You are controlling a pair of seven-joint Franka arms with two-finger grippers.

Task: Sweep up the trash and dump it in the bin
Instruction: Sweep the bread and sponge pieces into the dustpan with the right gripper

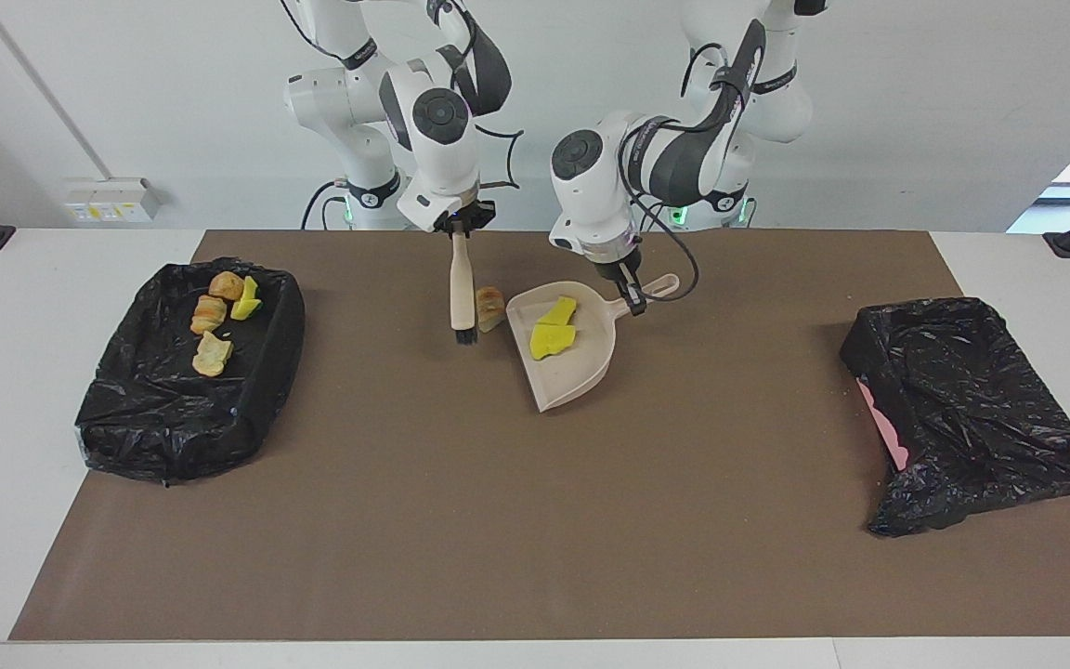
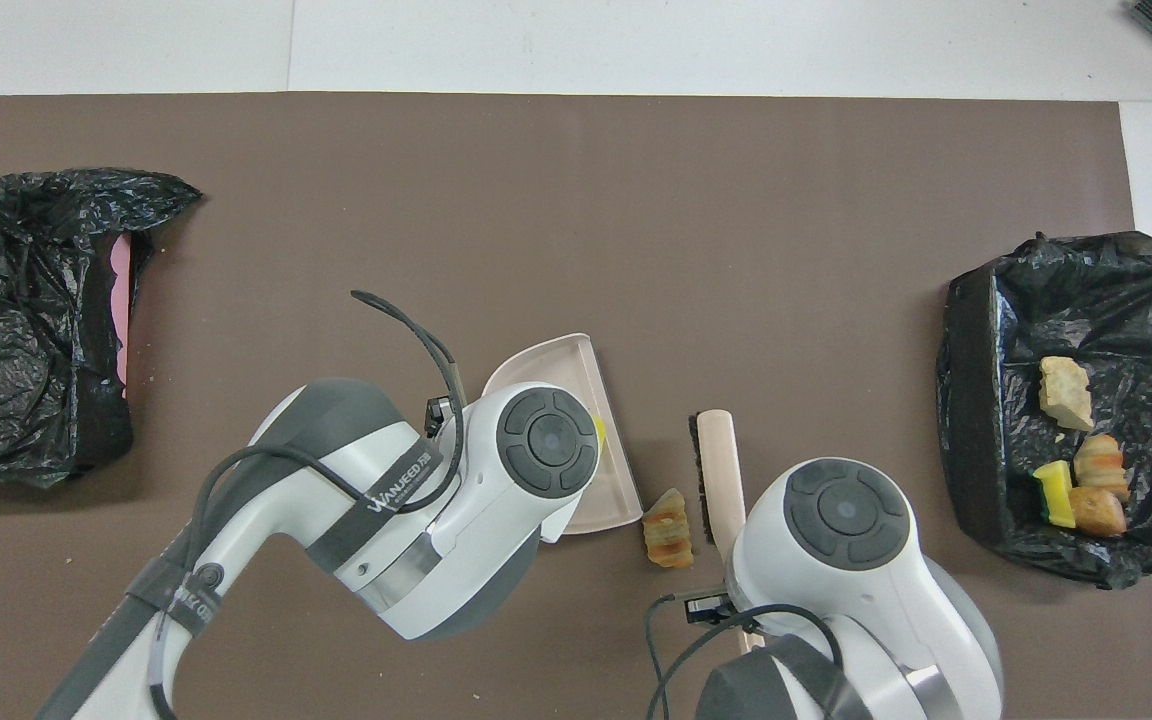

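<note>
My left gripper (image 1: pixel 630 302) is shut on the handle of the beige dustpan (image 1: pixel 565 367), which holds two yellow sponge chunks of trash (image 1: pixel 554 330). In the overhead view the left arm covers most of the dustpan (image 2: pixel 576 365). My right gripper (image 1: pixel 457 229) is shut on the beige brush (image 1: pixel 462 288), which hangs bristles down beside the pan; from above the brush (image 2: pixel 716 465) lies alongside it. One tan-orange scrap (image 1: pixel 490 308) (image 2: pixel 668 515) lies on the mat between brush and pan. The black-lined bin (image 1: pixel 126 409) (image 2: pixel 976 400) at the right arm's end holds several scraps.
A second bin wrapped in a crumpled black bag (image 1: pixel 962 400) (image 2: pixel 26 320) stands at the left arm's end, a pink edge showing. The brown mat (image 1: pixel 535 520) covers the table between the two bins.
</note>
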